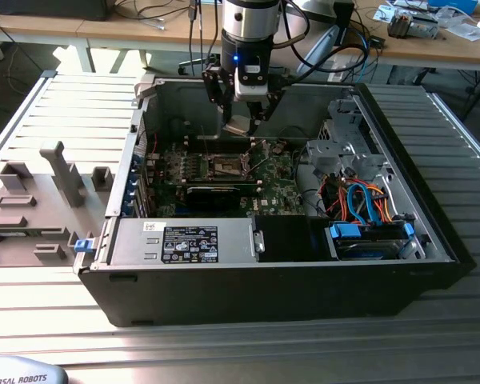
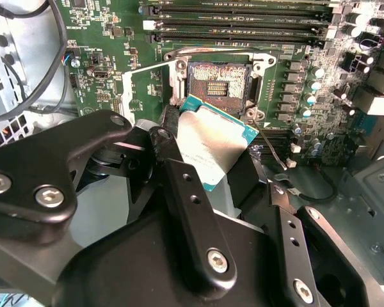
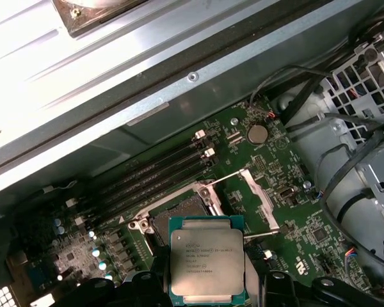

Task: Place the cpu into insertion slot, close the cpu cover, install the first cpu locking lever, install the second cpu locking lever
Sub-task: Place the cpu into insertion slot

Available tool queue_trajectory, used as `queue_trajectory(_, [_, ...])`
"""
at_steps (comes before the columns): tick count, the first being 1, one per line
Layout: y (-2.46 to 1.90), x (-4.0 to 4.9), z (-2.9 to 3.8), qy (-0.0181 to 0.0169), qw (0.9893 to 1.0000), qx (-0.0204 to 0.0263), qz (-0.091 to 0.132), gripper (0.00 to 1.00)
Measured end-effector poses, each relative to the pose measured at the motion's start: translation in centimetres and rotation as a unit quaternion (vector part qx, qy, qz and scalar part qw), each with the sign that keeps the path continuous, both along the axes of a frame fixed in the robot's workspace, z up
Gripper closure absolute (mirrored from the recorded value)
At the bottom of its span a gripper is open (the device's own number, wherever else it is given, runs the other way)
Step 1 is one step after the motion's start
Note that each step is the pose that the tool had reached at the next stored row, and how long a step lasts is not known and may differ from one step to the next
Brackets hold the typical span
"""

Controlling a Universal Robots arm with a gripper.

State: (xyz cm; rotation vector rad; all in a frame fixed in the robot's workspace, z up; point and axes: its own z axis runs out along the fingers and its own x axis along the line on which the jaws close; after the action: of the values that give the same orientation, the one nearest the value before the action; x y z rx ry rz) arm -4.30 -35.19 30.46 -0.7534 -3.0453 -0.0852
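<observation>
My gripper (image 1: 245, 120) is shut on the cpu (image 1: 241, 126), a flat square chip with a dull silver top, and holds it tilted in the air inside the open computer case. In both wrist views the cpu (image 2: 211, 137) (image 3: 207, 263) hangs a short way above and beside the insertion slot (image 2: 219, 82) (image 3: 179, 213), apart from it. The slot lies bare, its dark centre showing. Black fingers (image 2: 168, 160) grip the chip's edges. The cpu cover (image 3: 255, 192) is swung up and open beside the slot. A thin locking lever (image 3: 264, 235) stands loose near it.
Long black memory slots (image 3: 153, 173) run beside the socket. A black card (image 1: 216, 194) lies across the green board. The power supply (image 1: 184, 240) and a drive bay with orange and blue cables (image 1: 368, 210) fill the case's near side. Grey fixtures (image 1: 48, 192) stand on the exterior view's left.
</observation>
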Motion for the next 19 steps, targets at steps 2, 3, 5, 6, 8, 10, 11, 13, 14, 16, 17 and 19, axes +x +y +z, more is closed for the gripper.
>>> queue_trajectory(2, [0.0,0.0,0.0,0.0,1.0,0.0,-0.001,0.46])
queue_trajectory(3, [0.0,0.0,0.0,0.0,1.0,0.0,-0.001,0.46])
queue_trajectory(5, [0.0,0.0,0.0,0.0,1.0,0.0,-0.002,0.46])
queue_trajectory(6, [0.0,0.0,0.0,0.0,1.0,0.0,-0.003,0.46])
queue_trajectory(8, [0.0,0.0,0.0,0.0,1.0,0.0,-0.003,0.46])
queue_trajectory(10, [0.0,0.0,0.0,0.0,1.0,0.0,-0.004,0.46])
queue_trajectory(11, [0.0,0.0,0.0,0.0,1.0,0.0,-0.005,0.46])
queue_trajectory(13, [0.0,0.0,0.0,0.0,1.0,0.0,-0.006,0.46])
queue_trajectory(14, [0.0,0.0,0.0,0.0,1.0,0.0,-0.006,0.46])
queue_trajectory(16, [0.0,0.0,0.0,0.0,1.0,0.0,-0.007,0.46])
queue_trajectory(17, [0.0,0.0,0.0,0.0,1.0,0.0,-0.007,0.46])
queue_trajectory(19, [0.0,0.0,0.0,0.0,1.0,0.0,-0.008,0.46])
